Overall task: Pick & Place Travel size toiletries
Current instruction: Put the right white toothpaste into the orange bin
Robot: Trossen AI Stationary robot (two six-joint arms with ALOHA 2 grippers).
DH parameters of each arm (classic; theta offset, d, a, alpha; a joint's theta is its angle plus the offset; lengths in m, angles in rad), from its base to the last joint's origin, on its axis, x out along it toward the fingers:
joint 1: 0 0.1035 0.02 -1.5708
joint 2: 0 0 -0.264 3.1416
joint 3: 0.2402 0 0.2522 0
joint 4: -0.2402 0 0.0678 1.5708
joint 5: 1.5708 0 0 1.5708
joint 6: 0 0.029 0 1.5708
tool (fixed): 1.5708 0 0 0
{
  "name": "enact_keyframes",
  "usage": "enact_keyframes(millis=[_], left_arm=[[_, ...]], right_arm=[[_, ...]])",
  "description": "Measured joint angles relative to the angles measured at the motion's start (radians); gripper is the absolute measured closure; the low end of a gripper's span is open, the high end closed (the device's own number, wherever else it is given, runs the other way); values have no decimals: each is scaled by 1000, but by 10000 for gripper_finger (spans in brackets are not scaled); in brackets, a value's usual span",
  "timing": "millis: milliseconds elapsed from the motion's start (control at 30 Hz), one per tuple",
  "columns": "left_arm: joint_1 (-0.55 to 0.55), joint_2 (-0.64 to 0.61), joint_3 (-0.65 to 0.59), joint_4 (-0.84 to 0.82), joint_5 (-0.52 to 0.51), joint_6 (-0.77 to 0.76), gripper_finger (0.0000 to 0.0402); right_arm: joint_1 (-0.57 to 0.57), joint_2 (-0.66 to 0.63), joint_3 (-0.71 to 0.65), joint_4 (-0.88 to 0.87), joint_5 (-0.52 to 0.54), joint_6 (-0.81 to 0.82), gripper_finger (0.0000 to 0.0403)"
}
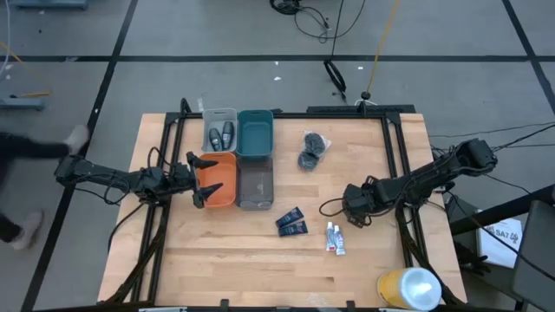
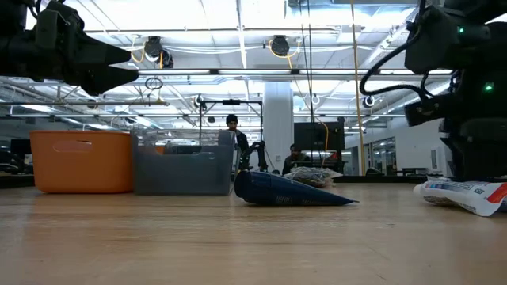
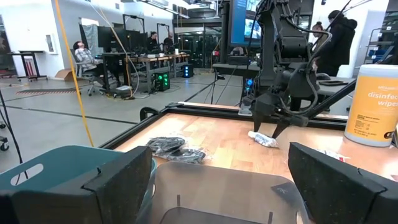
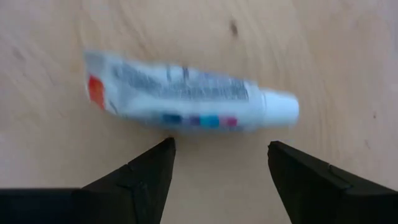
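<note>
Pincer work on the right side: the right pincer [image 4: 219,163] is held part open, empty, directly above a white tube [image 4: 186,96] lying flat on the table [image 1: 217,260]; in the right wrist view the tube is seen just ahead of the fingertips, not yet between them, cap end to one side. In the high view the right pincer [image 1: 354,208] is placed just right of the white tubes [image 1: 334,237], which lie close together near the middle of the table, towards the near edge.

Step judged in hand: approach for the pick of a tube. Next move is thought to call for a short advance and descent so that the tube body is straddled across its narrow width, then a closing; the flat, soft tube may slip or be pinched at the edge if the fingers are set down off centre.

Left pincer [image 1: 198,179] is held open and empty over the orange bin [image 1: 227,182], at the left of the table.

Other items noted: two dark blue packets [image 1: 291,224] just left of the tubes; two dark round puffs [image 1: 311,149] at the far side, right of the teal bin [image 1: 256,134]; two dark oval bottles [image 1: 221,136] already lying in the grey bin [image 1: 218,114]. Clear bin [image 1: 255,186] sits beside the orange one. Yellow cylinder [image 1: 408,289] stands at the near right corner.
</note>
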Motion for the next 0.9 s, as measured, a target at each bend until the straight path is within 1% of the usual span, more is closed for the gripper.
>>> enact_keyframes(millis=[133,233,467,600,700,800,833,900], left_arm=[[0,0,0,0,0,-2,36],[0,0,0,0,1,-4,36],[0,0,0,0,2,-4,36],[0,0,0,0,2,-4,36],[0,0,0,0,2,-4,36],[0,0,0,0,2,-4,36],[0,0,0,0,2,-4,36],[0,0,0,1,2,-4,36]], right_arm=[[2,-20,37,-74,-75,-68,164],[1,-38,51,-26,-69,-182,169],[2,-33,51,-3,-66,-433,171],[2,-34,51,-8,-63,-450,173],[2,-35,58,-43,-22,-438,173],[-1,-35,74,-76,52,-407,175],[-4,-36,78,-78,62,-404,176],[-6,-36,79,-71,49,-414,176]])
